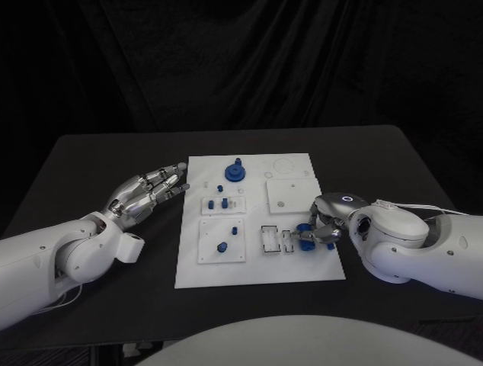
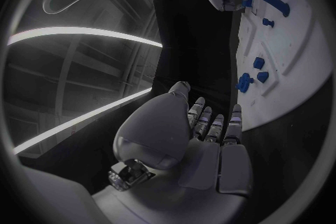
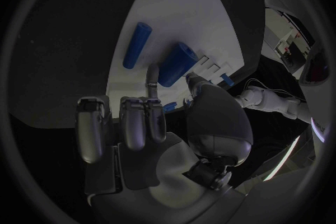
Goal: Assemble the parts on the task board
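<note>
I see the board (image 1: pixel 258 267), a white rectangular plate lying flat mid-desk, long side running away from me. It has raised square plates and shallow recesses. Blue parts on it: a round gear-like piece (image 1: pixel 235 171) with a knob near the far edge, small pegs (image 1: pixel 224 203) on a square plate below it, a couple more (image 1: pixel 225 245) on the plate nearer me, tiny ones hard to tell apart. Near the board's right edge there is a rectangular slot frame (image 1: pixel 270 240), and just beside it a blue cylinder (image 1: pixel 305 235) at my right hand.

Right hand (image 1: pixel 316 232) sits over the board's right edge, fingers curled down around the cylinder; in the right wrist view the cylinder (image 3: pixel 175 64) lies between thumb and fingertips, still on the board, so I read it as not yet gripped. A second blue bar (image 3: pixel 136 45) lies loose on the board just beside it.

Left hand (image 1: pixel 148 191) hovers off the board's left edge over the desk, fingers stretched out and slightly apart, holding nothing, tips pointing toward the gear.

Desk (image 1: pixel 99 164) is matte black. Behind it hangs a black curtain (image 1: pixel 253 61) in folds; room is dark
</note>
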Robot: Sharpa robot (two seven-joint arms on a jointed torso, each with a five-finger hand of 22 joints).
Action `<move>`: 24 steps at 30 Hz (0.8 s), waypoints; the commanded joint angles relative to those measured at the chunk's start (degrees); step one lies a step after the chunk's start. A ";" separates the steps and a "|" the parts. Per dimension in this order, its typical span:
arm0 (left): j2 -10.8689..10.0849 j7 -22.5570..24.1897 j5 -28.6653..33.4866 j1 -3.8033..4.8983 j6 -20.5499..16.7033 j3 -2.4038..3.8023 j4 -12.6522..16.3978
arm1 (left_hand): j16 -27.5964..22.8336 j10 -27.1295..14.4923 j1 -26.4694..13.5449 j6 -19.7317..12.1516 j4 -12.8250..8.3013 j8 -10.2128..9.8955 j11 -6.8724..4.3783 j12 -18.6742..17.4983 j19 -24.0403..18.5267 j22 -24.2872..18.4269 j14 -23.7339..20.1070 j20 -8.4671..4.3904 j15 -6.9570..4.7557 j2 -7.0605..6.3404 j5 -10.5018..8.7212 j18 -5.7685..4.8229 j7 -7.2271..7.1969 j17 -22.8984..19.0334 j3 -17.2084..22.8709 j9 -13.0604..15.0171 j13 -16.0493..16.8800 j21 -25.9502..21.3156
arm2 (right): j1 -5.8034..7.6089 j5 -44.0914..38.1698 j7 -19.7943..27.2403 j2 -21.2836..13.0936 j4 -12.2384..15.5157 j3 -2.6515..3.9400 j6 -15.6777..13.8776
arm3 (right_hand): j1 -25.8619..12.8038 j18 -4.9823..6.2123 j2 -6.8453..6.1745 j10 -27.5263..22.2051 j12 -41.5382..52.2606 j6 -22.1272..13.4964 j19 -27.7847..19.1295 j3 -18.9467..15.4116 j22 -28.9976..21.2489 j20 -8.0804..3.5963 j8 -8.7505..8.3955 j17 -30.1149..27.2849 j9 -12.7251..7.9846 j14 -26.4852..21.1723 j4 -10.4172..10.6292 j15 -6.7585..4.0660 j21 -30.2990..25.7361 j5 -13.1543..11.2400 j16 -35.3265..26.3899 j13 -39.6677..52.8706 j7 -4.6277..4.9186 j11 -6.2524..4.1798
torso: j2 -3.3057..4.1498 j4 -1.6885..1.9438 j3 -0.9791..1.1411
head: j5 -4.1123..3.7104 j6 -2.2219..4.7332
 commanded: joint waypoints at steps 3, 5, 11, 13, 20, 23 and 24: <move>0.07 0.78 0.27 -0.26 0.86 0.06 0.08 | 0.06 -0.06 -0.18 0.21 0.19 0.36 0.27 0.18 0.52 0.05 0.25 0.10 0.32 0.07 0.22 0.62 0.08 0.02 0.29 0.08 0.09 0.10 | -0.41 -0.96 -1.33 0.51 -0.51 0.02 2.74 | 0.92 -0.58 -0.18 5.85 0.14 0.45 5.42 0.00 14.69 -0.47 -0.32 15.08 0.46 5.96 -0.07 -0.56 -0.52 1.24 0.16 15.07 -0.01 -0.51 | 0.01 -0.03 0.00 | 0.22 -0.01; 0.04 0.76 0.27 -0.34 0.87 0.06 0.08 | 0.06 -0.06 -0.18 0.21 0.19 0.36 0.27 0.18 0.52 0.05 0.25 0.10 0.32 0.07 0.22 0.62 0.08 0.02 0.29 0.08 0.09 0.10 | -0.47 -0.97 -1.38 0.63 -0.58 0.02 3.20 | 2.27 -0.56 0.16 5.85 0.14 0.68 5.37 0.47 14.67 -0.54 -0.49 15.08 1.04 5.96 -0.11 -0.66 -0.59 5.03 0.16 15.07 -0.16 -0.64 | -0.01 -0.05 0.00 | 0.19 -0.01; 0.03 0.74 0.27 -0.54 0.92 0.06 0.02 | 0.06 -0.06 -0.16 0.12 0.17 0.34 0.28 0.17 0.54 0.07 0.24 0.11 0.34 0.07 0.23 0.61 0.09 0.02 0.33 0.07 0.09 0.11 | -0.56 -0.98 -1.63 0.84 -0.70 0.02 3.79 | 8.94 -0.54 1.27 5.85 0.14 0.60 5.32 3.09 14.64 -0.87 -1.21 15.08 2.77 5.96 -0.46 -1.02 -0.64 15.47 0.16 15.07 -0.52 -1.00 | 0.00 0.03 0.00 | 0.14 -0.01; 0.04 0.72 0.27 -0.62 0.95 0.06 0.01 | 0.06 -0.06 -0.16 0.12 0.17 0.34 0.28 0.17 0.54 0.07 0.24 0.11 0.34 0.07 0.23 0.61 0.09 0.02 0.33 0.07 0.09 0.11 | -0.57 -0.98 -1.71 0.87 -0.72 0.02 3.83 | 10.31 -0.52 1.10 5.85 0.14 0.40 5.28 3.42 14.61 -0.90 -1.43 15.08 3.34 5.96 -0.53 -1.02 -0.70 18.16 0.16 15.07 -0.54 -1.03 | 0.00 0.02 0.00 | 0.14 -0.01; 0.00 0.72 0.27 -0.76 1.00 0.06 0.02 | 0.05 -0.07 -0.13 0.11 0.16 0.34 0.29 0.17 0.55 0.05 0.24 0.13 0.37 0.06 0.25 0.61 0.10 0.02 0.36 0.07 0.08 0.11 | -0.59 2.17 -0.69 0.77 -0.63 0.02 1.07 | 13.91 -0.59 0.93 5.85 0.14 0.10 5.39 5.39 14.69 -1.10 -1.05 15.08 6.08 5.96 -1.09 -1.27 -0.46 26.10 0.16 15.07 -0.92 -1.36 | -0.01 0.03 -0.02 | 0.31 -0.01; -0.07 0.72 0.27 -0.83 1.03 0.06 0.07 | 0.05 -0.07 -0.13 0.11 0.16 0.34 0.29 0.17 0.55 0.05 0.24 0.13 0.37 0.06 0.25 0.61 0.10 0.02 0.36 0.07 0.08 0.11 | -0.59 4.51 0.79 0.51 -0.22 0.03 -2.58 | 14.44 -0.66 0.95 5.85 0.14 -0.06 5.53 6.67 14.79 -1.25 -0.36 15.08 7.92 5.96 -1.22 -1.43 -0.19 29.54 0.16 15.07 -1.17 -1.61 | -0.02 0.00 -0.02 | 0.46 -0.01; -0.10 0.72 0.27 -0.84 1.04 0.06 0.09 | 0.05 -0.07 -0.13 0.11 0.16 0.34 0.29 0.17 0.55 0.05 0.24 0.13 0.37 0.06 0.25 0.61 0.10 0.02 0.36 0.07 0.08 0.11 | -0.59 4.93 1.26 0.38 0.03 0.03 -3.87 | 14.57 -0.70 0.89 5.85 0.14 0.01 5.60 7.06 14.85 -1.31 -0.10 15.08 8.45 5.96 -1.35 -1.51 -0.05 30.61 0.16 15.07 -1.29 -1.72 | -0.03 -0.02 -0.02 | 0.50 -0.01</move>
